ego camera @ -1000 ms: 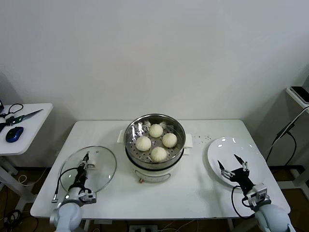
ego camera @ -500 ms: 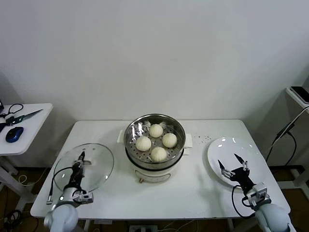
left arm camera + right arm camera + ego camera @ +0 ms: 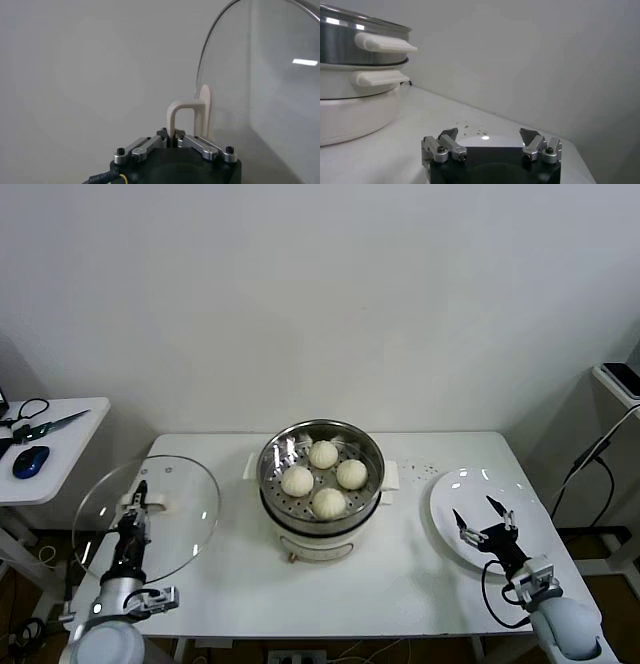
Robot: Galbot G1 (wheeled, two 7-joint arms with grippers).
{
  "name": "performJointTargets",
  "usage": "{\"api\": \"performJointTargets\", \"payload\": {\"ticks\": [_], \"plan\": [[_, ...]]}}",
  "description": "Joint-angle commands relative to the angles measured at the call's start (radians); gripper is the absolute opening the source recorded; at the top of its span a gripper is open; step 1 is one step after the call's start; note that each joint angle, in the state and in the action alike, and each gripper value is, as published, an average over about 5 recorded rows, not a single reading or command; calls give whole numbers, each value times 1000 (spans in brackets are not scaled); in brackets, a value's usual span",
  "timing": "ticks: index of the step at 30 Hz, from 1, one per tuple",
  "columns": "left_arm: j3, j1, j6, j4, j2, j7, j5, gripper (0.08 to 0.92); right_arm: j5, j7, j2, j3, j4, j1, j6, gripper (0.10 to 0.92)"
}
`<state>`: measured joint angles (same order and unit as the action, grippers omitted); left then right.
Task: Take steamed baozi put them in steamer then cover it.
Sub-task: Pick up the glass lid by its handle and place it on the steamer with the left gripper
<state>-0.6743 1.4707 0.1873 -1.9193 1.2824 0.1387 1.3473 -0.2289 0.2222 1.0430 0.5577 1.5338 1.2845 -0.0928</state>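
Since a second ago I see the round clear glass cover with its metal rim has come up off the white rectangular table; it lay flat near the table's left edge and now hangs tilted, overhanging that edge. My left gripper has risen with it and drifted a little toward the left edge. Its jaws are clamped on the cover's cream-white rectangular handle, which the left wrist view shows pinched upright between them, the glass disc standing on edge just beyond.

Nothing else has shifted. The round shiny steel steamer on its cream-white cooker base sits at the middle of the table toward the back edge, uncovered, with the four cream-white domed baozi clustered on its perforated floor. The flat white plate lies near the right edge. My right gripper hovers over the plate's front part, where it was before, jaws spread wide with nothing between them; the right wrist view shows the steamer's side handles well apart from it.

I can read no brand, label or writing on any of these things.
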Motion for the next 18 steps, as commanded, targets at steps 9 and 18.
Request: {"api": "performJointTargets", "payload": {"ticks": [9, 18], "plan": [[453, -245, 452, -287, -272, -313, 3, 148, 14, -10, -5, -38, -50, -69, 0, 823], [772, -538, 558, -170, -118, -571, 181, 148, 22, -10, 0, -50, -87, -100, -10, 823]]}}
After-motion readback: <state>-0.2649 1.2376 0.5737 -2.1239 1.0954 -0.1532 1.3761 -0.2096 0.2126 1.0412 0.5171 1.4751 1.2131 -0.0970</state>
